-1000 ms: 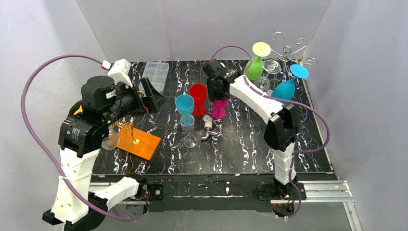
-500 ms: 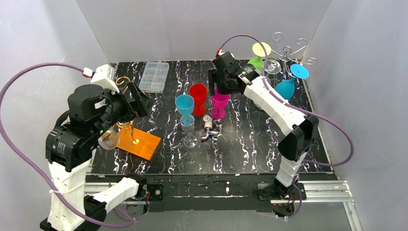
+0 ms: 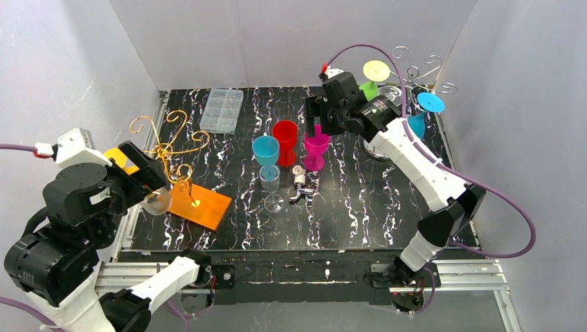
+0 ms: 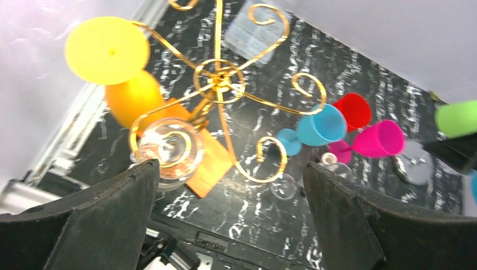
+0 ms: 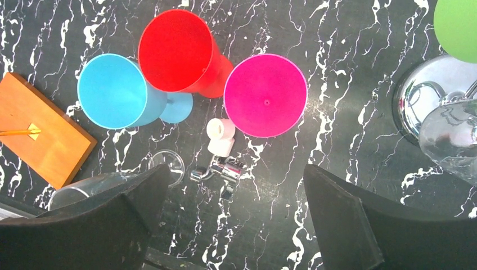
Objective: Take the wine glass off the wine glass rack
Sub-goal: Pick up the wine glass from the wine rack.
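Both arms have moved since the earlier frame: the right arm has lifted up and back from the magenta wine glass (image 3: 316,146), and the left arm has swung away to the near left corner, uncovering the gold wire rack (image 3: 166,142).

We see the right end effector (image 5: 236,171) with its jaws spread wide and nothing between them. It hangs above the magenta wine glass without touching it. The left end effector (image 4: 230,164) is likewise fully spread and holds nothing.

The magenta wine glass stands upright on the black, white-veined tabletop (image 3: 360,207), near the middle and well apart from the silver wire rack (image 3: 415,72) at the far right. It is opaque and a solid bright pink, with a round open bowl that narrows to a short stem and foot. Just to its left stands a red glass (image 3: 284,135), and beyond that a blue glass (image 3: 265,151), both upright. A small chrome piece (image 3: 300,187) lies just in front of it.

On the silver wire rack a green glass (image 3: 369,90) and a second blue glass (image 3: 415,124) hang bowl down, with a clear glass (image 5: 453,135) beside them.

The gold wire rack rises from an orange wooden base (image 3: 201,204) and carries a yellow-footed orange glass (image 4: 132,98) and a clear one (image 4: 169,147).
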You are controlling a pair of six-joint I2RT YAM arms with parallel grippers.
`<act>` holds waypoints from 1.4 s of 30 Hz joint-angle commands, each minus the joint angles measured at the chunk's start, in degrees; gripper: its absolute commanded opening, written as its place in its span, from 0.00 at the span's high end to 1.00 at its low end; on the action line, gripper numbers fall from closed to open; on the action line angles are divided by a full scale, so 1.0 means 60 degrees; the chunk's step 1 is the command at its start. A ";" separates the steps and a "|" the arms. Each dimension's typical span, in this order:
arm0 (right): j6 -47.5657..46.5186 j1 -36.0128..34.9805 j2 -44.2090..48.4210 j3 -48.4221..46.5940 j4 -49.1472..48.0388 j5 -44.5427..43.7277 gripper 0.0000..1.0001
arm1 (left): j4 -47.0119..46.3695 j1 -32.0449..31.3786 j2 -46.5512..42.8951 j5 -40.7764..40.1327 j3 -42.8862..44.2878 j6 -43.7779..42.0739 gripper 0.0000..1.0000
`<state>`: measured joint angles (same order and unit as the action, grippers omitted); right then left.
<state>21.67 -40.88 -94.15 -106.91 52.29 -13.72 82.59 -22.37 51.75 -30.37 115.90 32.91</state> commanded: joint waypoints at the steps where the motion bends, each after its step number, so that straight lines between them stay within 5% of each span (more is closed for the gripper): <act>1: -0.0407 -0.0027 0.0539 0.0190 -0.0489 0.0258 0.02 | 0.1621 -0.0036 0.0456 -0.1911 0.0369 0.0182 0.02; 29: -0.0636 -0.0019 0.1054 0.0717 -0.0745 0.0724 0.02 | 0.2306 -0.0037 0.0486 -0.3714 -0.2794 0.0799 0.05; 42: -0.0623 -0.0021 0.1058 0.0863 -0.0836 0.0754 0.01 | 0.1810 -0.0046 -0.0043 -0.3654 -0.3529 0.0747 0.19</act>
<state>18.81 -40.88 -90.19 -101.78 49.30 -8.99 85.34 -22.37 51.83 -50.37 95.59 36.91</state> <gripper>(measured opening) 0.983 0.838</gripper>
